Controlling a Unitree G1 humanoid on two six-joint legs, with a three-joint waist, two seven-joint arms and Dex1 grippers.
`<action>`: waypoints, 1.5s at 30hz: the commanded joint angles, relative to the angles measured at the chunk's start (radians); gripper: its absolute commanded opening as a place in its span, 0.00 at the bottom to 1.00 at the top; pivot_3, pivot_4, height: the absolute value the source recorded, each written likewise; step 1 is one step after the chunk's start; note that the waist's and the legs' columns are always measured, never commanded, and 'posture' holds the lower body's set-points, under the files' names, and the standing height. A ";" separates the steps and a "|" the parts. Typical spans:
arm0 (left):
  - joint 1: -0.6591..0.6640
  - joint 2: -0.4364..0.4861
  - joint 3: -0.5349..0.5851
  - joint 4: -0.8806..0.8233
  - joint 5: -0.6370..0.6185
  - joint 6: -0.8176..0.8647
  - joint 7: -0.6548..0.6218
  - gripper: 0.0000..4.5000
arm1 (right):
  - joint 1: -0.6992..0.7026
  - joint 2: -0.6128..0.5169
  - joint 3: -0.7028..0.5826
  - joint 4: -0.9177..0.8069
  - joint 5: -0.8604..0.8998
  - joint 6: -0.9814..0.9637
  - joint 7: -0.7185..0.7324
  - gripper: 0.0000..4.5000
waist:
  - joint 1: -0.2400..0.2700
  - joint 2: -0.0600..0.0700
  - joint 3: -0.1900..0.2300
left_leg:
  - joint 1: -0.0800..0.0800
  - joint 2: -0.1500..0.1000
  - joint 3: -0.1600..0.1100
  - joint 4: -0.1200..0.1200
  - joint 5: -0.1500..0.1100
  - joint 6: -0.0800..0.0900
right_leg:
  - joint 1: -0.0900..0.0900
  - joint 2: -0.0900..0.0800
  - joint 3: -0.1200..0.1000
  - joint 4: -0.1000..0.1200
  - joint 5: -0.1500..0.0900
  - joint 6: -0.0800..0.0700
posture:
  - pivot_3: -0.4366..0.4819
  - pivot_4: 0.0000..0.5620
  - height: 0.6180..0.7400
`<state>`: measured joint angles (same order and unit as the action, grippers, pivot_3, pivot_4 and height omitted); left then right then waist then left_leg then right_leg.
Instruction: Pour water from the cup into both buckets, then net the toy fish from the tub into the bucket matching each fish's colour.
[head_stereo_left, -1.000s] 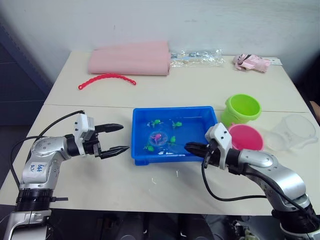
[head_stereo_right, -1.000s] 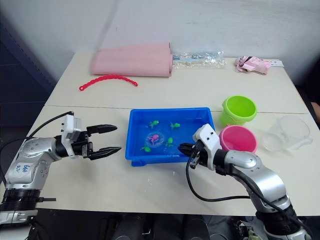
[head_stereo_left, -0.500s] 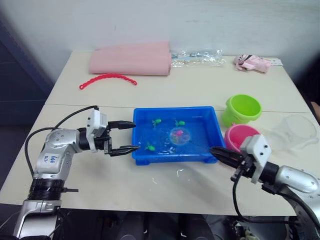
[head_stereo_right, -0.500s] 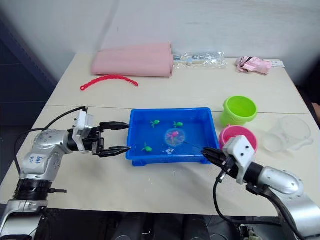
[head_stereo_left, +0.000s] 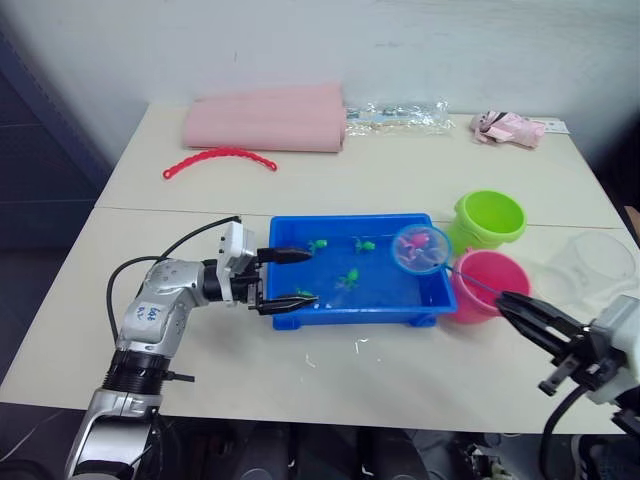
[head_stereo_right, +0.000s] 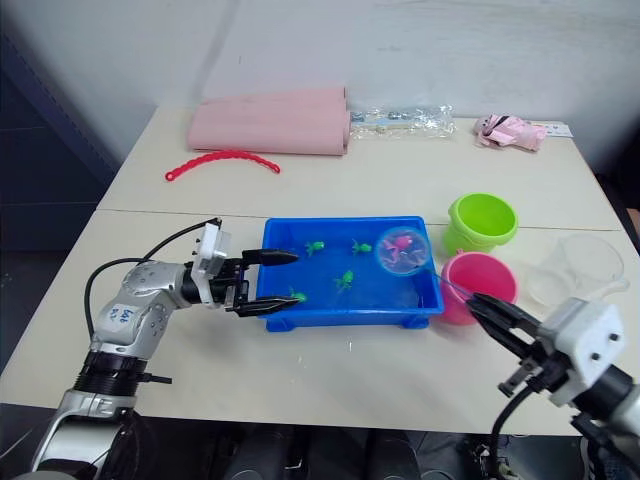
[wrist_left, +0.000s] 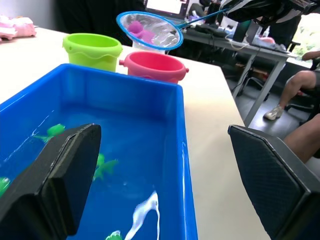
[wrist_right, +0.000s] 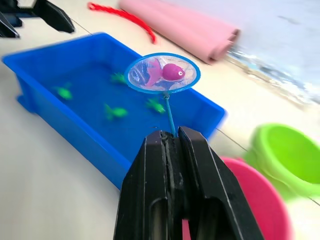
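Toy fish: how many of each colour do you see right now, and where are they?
Green toy fish: 4, all in the tub
Pink toy fish: 1, in the net, lifted above the tub
Total: 5

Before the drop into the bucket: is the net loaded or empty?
Loaded. One pink fish lies in the mesh of the net, which is lifted above the blue tub.
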<state>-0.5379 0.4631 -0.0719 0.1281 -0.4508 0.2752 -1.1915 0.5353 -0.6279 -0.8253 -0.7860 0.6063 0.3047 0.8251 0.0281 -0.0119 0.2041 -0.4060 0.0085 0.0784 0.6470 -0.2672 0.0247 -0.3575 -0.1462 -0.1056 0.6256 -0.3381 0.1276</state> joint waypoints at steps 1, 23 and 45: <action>-0.026 -0.021 -0.014 -0.024 -0.007 0.020 0.004 0.98 | 0.048 -0.012 -0.116 0.031 0.012 -0.036 0.043 0.00 | -0.001 0.000 0.000 | 0.000 0.000 0.000 0.000 0.000 0.000 | 0.000 0.000 0.000 0.000 0.000 0.000 | 0.48 0.27 1.00; -0.030 -0.025 -0.021 -0.048 0.004 0.018 0.013 0.98 | 0.044 -0.155 -0.068 0.382 -0.589 -0.715 0.068 0.00 | -0.003 0.000 0.000 | 0.001 0.000 0.001 0.001 0.000 -0.001 | 0.000 0.000 0.001 0.000 0.000 0.000 | 0.48 0.27 1.00; -0.032 -0.006 -0.004 -0.085 -0.013 0.039 0.011 0.98 | 0.023 -0.245 -0.101 0.544 -0.875 -1.004 -0.091 0.00 | -0.003 0.000 0.000 | 0.001 0.000 0.001 0.001 0.001 -0.001 | 0.001 0.000 0.001 -0.001 0.000 0.000 | 0.48 0.27 1.00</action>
<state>-0.5723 0.4494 -0.0934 0.0819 -0.4456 0.3122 -1.1811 0.5596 -0.8516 -0.9168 -0.2401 -0.2370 -0.7062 0.7499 0.0254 -0.0118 0.2040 -0.4047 0.0082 0.0793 0.6481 -0.2663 0.0235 -0.3559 -0.1461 -0.1044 0.6247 -0.3381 0.1276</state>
